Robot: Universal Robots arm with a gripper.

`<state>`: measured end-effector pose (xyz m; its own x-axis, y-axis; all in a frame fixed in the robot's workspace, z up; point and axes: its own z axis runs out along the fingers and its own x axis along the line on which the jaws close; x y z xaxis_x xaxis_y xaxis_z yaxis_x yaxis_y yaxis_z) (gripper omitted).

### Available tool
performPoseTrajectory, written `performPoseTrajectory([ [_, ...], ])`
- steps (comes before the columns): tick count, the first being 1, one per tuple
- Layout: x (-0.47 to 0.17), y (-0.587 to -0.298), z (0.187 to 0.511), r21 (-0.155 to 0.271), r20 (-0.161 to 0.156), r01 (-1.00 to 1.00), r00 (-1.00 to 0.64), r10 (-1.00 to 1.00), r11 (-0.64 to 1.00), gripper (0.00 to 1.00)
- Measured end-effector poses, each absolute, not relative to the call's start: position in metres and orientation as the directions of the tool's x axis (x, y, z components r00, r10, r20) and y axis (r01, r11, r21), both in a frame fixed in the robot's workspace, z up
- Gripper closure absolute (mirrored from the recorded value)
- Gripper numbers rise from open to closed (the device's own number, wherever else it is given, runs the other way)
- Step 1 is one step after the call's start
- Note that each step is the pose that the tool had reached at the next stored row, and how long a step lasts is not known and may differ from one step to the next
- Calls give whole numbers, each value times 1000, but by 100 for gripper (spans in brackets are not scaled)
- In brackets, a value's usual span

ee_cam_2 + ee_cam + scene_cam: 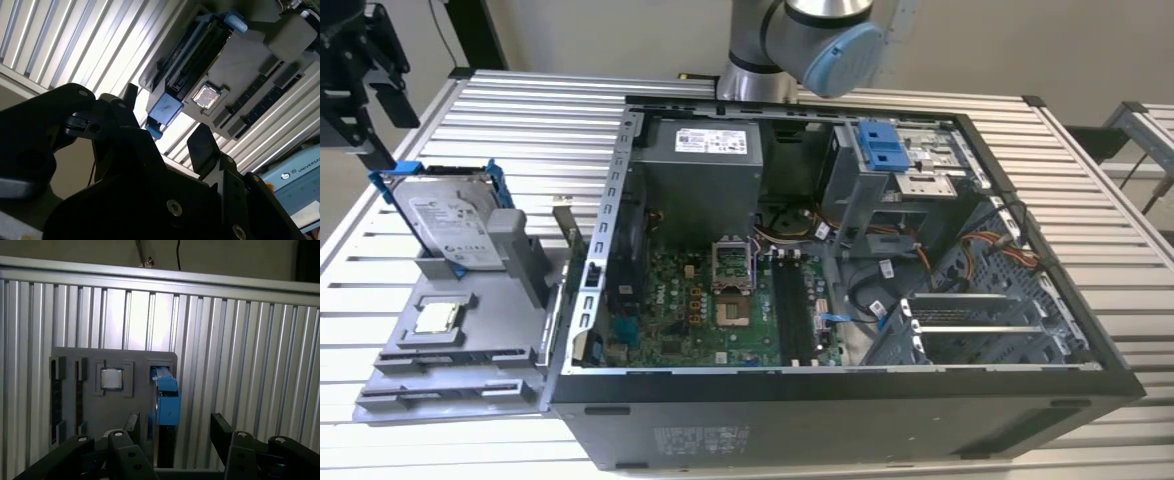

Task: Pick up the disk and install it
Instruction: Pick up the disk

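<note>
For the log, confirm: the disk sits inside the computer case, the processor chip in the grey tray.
Wrong: the disk stands in the grey tray, outside the computer case, as the exterior view shows. The processor chip does lie there.

In the first wrist view, the flat silver-grey metal disk [167,405] in its blue plastic rail sits edge-on, and the end nearest the claw [175,419] is hidden behind it.

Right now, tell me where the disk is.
The disk stands on edge in the grey tray at the exterior view's left, outside the computer case, near the processor chip.
</note>
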<state>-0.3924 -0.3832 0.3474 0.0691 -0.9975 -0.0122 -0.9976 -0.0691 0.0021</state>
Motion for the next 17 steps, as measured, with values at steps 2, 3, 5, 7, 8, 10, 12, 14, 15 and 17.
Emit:
performPoseTrajectory([
  [2, -392, -383, 347, 2, -12, -998, 69, -998, -69, 0],
  [3, -392, -383, 346, 2, -12, -998, 69, -998, -69, 0],
  [5, -393, -383, 345, 2, -12, -998, 69, -998, -69, 0],
  [7, -393, -383, 344, 2, -12, -998, 69, -998, -69, 0],
  [8, -393, -383, 344, 2, -12, -998, 69, -998, -69, 0],
  [10, -393, -383, 343, 2, -12, -998, 69, -998, -69, 0],
  [12, -393, -383, 343, 2, -12, -998, 69, -998, -69, 0],
  [14, -393, -383, 343, 2, -12, -998, 69, -998, -69, 0],
  [15, -393, -383, 343, 2, -12, -998, 69, -998, -69, 0],
  [17, -393, -383, 343, 2, -12, -998, 69, -998, -69, 0],
])
